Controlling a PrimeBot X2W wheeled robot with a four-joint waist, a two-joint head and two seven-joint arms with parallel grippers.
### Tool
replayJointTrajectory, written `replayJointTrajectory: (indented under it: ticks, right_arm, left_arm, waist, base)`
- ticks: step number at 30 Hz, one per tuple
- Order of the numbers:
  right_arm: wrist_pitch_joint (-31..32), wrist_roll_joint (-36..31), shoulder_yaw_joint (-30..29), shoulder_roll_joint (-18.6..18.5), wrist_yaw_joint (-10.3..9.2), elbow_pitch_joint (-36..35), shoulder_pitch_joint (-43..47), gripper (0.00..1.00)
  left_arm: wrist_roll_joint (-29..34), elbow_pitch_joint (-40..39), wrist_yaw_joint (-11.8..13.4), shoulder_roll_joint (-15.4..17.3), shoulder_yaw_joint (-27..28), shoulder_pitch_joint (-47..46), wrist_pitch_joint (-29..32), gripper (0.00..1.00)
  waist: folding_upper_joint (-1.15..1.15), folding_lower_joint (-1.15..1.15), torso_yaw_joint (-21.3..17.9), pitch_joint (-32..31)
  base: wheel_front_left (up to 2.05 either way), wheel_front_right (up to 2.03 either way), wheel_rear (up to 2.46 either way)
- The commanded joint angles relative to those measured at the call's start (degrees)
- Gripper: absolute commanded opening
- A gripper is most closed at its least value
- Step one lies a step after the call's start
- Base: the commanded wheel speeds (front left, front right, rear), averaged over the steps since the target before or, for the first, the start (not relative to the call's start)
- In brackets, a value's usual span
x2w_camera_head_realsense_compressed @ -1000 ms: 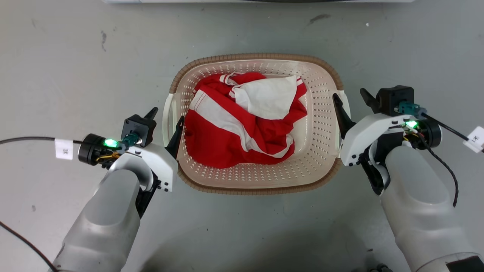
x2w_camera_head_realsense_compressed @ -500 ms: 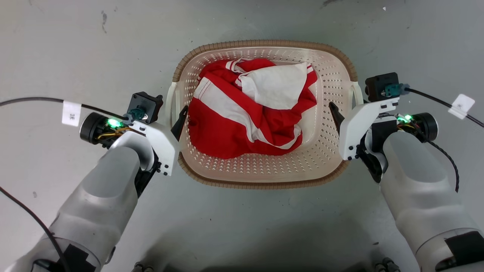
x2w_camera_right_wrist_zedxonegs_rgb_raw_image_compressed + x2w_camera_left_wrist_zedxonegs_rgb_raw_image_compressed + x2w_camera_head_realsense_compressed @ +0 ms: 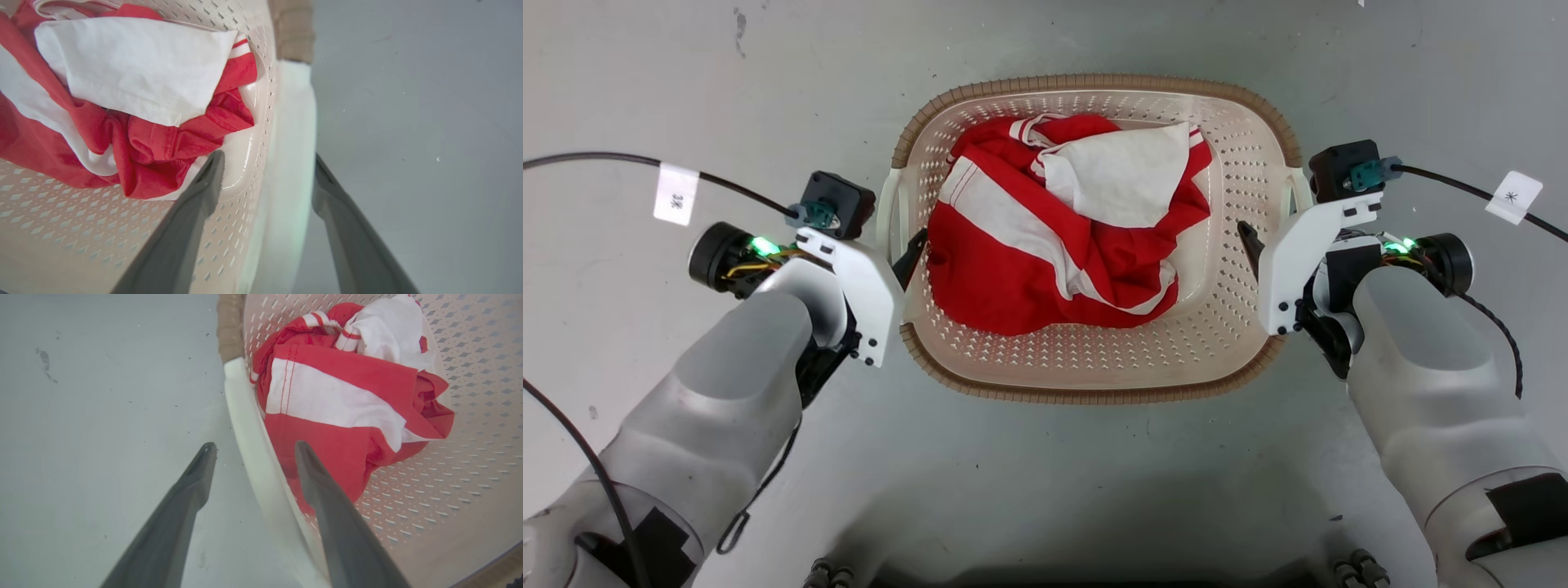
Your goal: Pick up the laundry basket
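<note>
The laundry basket (image 3: 1094,82) stands on the grey floor in the head view, cream and perforated with a brown rim, holding a crumpled red and white garment (image 3: 1029,273). My left gripper (image 3: 892,238) is open and straddles the basket's white left handle (image 3: 244,412): one finger is inside the basket beside the cloth and the other is outside over the floor. My right gripper (image 3: 1278,222) is open astride the white right handle (image 3: 295,122), inner finger over the basket wall, outer finger beside the handle's outer edge. Gaps show between fingers and handles.
Bare grey floor (image 3: 686,65) lies all around the basket. Black cables with white tags (image 3: 675,194) trail from both wrists, the right one's tag (image 3: 1512,197) at the far right. Parts of my base show at the bottom edge (image 3: 1352,567).
The head camera has shifted, so the basket sits higher in the picture. Both grippers have moved down, still astride the handles.
</note>
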Motion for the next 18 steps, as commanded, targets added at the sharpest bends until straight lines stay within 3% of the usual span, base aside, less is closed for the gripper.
replayJointTrajectory:
  ticks: [1,7,8,9,10,18]
  right_arm:
    - [-0.1,-0.6,0.1,0.0,-0.02,0.4,-1.0,1.0]
    - [-0.9,-0.7,0.2,0.0,-0.02,1.0,-1.1,1.0]
    - [-0.8,-0.5,0.5,0.0,-0.02,1.0,-1.1,1.0]
    - [-0.7,-0.4,0.8,0.0,-0.02,1.0,-1.1,0.42]
    - [-0.6,-0.5,1.1,0.0,-0.02,1.1,-1.2,0.0]
    - [0.1,-2.2,1.4,-0.1,0.06,1.7,-2.1,0.0]
  left_arm:
    - [-1.0,-0.2,0.1,0.5,-0.8,-1.1,0.1,1.0]
    - [-5.4,-0.4,0.1,0.9,-5.2,-2.3,-0.2,1.0]
    - [-6.2,-0.5,0.1,1.0,-5.8,-2.4,0.0,0.57]
    - [-7.0,-0.8,0.1,0.9,-6.5,-2.5,0.2,0.0]
    - [-7.8,-1.2,0.1,0.9,-7.4,-2.6,0.4,0.0]
    - [-12.1,-2.4,-0.1,1.6,-12.2,-3.7,-0.3,0.0]
  waist:
    - [0.0,-0.01,0.0,0.1]
    - [0.0,-0.01,0.4,0.6]
    - [0.0,-0.01,0.4,0.7]
    - [0.0,-0.01,0.4,0.7]
    - [0.0,-0.01,0.5,0.7]
    - [0.0,-0.01,0.8,-0.1]
  base:
    - [0.0,0.0,0.0]
    - [0.0,0.0,0.0]
    - [0.0,0.0,0.0]
    - [0.0,0.0,0.0]
    - [0.0,0.0,0.0]
    - [0.0,0.0,0.0]
